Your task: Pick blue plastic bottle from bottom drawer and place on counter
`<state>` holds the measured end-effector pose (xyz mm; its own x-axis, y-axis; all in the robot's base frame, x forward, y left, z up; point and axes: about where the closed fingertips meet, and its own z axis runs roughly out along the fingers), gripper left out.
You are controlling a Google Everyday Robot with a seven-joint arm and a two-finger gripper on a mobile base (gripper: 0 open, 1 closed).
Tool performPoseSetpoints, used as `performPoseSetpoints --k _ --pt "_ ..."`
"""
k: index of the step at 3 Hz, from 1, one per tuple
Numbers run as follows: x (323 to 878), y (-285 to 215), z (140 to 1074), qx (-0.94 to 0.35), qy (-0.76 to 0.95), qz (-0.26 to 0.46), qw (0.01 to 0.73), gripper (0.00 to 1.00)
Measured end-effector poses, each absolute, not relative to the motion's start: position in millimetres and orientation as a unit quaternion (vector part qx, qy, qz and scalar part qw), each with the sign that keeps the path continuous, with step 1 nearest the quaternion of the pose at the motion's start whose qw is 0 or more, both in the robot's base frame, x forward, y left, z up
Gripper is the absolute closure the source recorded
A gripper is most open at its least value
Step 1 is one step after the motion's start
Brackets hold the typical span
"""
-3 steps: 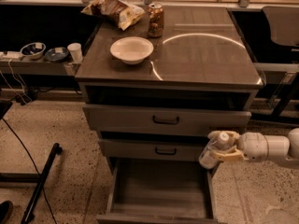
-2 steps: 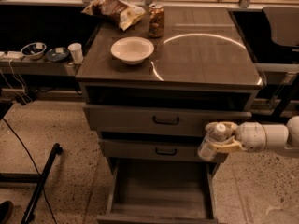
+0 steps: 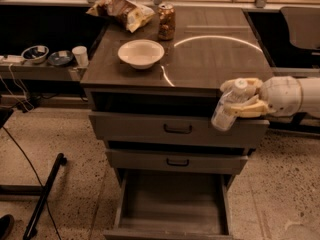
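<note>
My gripper (image 3: 241, 98) comes in from the right and is shut on the blue plastic bottle (image 3: 227, 106), a small clear bottle with a white cap. It holds the bottle tilted in the air at the front right edge of the counter (image 3: 220, 59), in front of the top drawer. The bottom drawer (image 3: 172, 204) stands pulled open below, and its grey inside shows nothing in it.
On the counter stand a white bowl (image 3: 141, 53), a brown drink can (image 3: 166, 21) and a snack bag (image 3: 122, 11) at the back. A lower side shelf at the left holds bowls (image 3: 35, 54) and a cup (image 3: 80, 55). A dark stand leg (image 3: 45, 194) lies on the floor.
My gripper has lifted the bottle from the level of the middle drawer up to the counter's front edge.
</note>
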<state>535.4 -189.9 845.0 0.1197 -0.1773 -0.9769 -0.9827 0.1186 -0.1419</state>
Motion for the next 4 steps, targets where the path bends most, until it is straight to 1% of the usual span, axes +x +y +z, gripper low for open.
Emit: performPoseSetpoints --k 1,2,3,4 --pt "560.2 -184.7 914.2 -0.535 0.541 0.392 0.517 1.00" --pt "582.4 -175.0 948.4 -0.524 0.534 0.440 0.496 1.00" --pt "590.1 -189.2 987.5 -0.511 0.534 0.440 0.510 1.00" --pt "609.9 -217.2 1012.0 -0.461 0.579 0.388 0.549 1.00"
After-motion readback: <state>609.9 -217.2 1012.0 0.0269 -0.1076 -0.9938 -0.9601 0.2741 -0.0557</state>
